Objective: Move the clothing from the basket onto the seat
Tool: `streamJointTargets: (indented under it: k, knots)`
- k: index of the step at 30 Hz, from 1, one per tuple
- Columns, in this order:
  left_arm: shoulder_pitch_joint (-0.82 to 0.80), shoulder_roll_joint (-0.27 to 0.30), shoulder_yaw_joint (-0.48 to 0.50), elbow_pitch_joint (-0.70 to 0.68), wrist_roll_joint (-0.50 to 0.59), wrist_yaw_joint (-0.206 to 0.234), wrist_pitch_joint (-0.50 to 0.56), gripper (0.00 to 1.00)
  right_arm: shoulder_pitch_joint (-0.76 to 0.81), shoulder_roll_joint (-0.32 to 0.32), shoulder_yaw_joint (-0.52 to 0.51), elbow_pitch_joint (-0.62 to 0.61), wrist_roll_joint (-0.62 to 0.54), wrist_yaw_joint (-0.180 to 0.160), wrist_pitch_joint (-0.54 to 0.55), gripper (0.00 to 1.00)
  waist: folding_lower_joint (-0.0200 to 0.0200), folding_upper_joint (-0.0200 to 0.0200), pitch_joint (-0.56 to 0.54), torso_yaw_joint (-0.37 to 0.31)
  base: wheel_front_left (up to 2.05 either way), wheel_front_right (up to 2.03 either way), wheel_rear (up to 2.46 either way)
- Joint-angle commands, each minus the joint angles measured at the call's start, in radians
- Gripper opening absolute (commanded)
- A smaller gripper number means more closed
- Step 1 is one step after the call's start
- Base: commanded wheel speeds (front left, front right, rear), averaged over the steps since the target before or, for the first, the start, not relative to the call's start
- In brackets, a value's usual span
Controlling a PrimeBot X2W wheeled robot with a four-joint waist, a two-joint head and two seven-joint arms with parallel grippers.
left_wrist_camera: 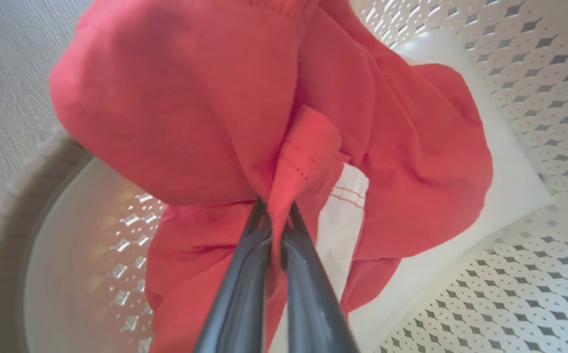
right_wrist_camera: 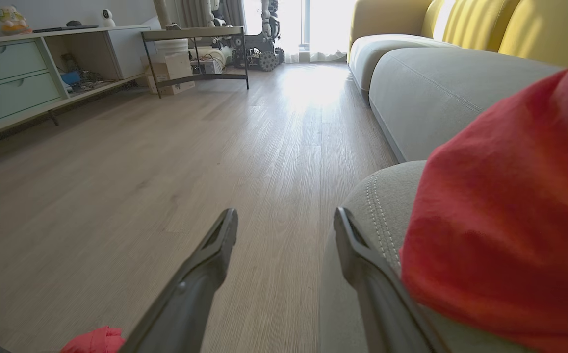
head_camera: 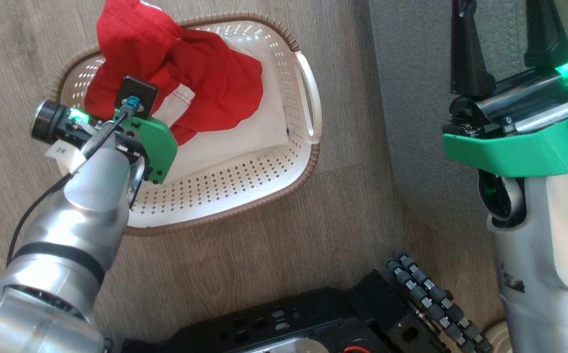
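The cream basket (head_camera: 308, 162) with a brown rim stands on the wooden floor, with the red clothing (head_camera: 205, 73) piled in its far half. My left arm's wrist (head_camera: 142, 132) reaches into the basket and covers its own fingers. In the left wrist view my left gripper (left_wrist_camera: 276, 208) is shut on a fold of the red clothing (left_wrist_camera: 191, 113), beside a white-trimmed edge (left_wrist_camera: 343, 206). My right gripper (head_camera: 504, 19) stands open over the grey seat (head_camera: 411, 98), nothing between its fingers (right_wrist_camera: 215, 245). A red garment (right_wrist_camera: 504, 220) lies on the seat (right_wrist_camera: 436, 93) just right of that gripper (right_wrist_camera: 284, 215).
My dark base with its roller wheel (head_camera: 431, 299) sits at the bottom of the head view. Across the wooden floor (right_wrist_camera: 264, 147) stand a low drawer cabinet (right_wrist_camera: 14, 73) and a metal-frame table (right_wrist_camera: 195, 34). Yellow back cushions (right_wrist_camera: 534, 24) line the sofa.
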Motion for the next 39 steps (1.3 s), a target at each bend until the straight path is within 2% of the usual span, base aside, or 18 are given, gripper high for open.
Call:
streamJointTargets:
  k: [1, 6, 13, 27, 32, 39]
  knots:
    - [0.028, 0.009, 0.005, -0.003, -0.006, -0.003, -0.003, 0.00, 0.010, 0.004, 0.016, -0.030, 0.008, 0.000, -0.006, 1.00, -0.0001, 0.0001, -0.007, 0.000, 0.00, 0.00, 0.00]
    - [0.043, -0.010, -0.005, -0.002, -0.012, -0.015, -0.041, 0.00, 0.020, 0.004, 0.011, -0.012, 0.003, 0.000, -0.006, 1.00, -0.0001, 0.0001, -0.047, 0.010, 0.00, 0.00, 0.00]
    - [0.086, -0.044, -0.032, -0.030, -0.016, -0.037, -0.122, 0.00, 0.056, 0.004, 0.007, 0.045, 0.001, 0.000, -0.006, 1.00, -0.0001, 0.0001, -0.182, 0.051, 0.00, 0.00, 0.00]
    - [0.188, -0.068, -0.030, -0.178, -0.079, -0.068, -0.164, 0.00, 0.208, 0.004, -0.018, 0.213, -0.023, 0.000, -0.006, 1.00, -0.0001, 0.0001, -0.557, 0.139, 0.00, 0.00, 0.00]
    - [0.235, -0.070, -0.020, -0.235, -0.114, -0.075, -0.165, 0.00, 0.304, 0.004, -0.035, 0.269, -0.028, 0.000, -0.006, 1.00, -0.0001, 0.0001, -0.710, 0.165, 0.00, 0.00, 0.00]
    - [0.267, -0.072, -0.015, -0.300, -0.159, -0.090, -0.138, 0.00, 0.408, 0.004, -0.042, 0.327, -0.035, 0.000, -0.006, 1.00, -0.0001, 0.0001, -0.861, 0.191, 0.00, 0.00, 0.00]
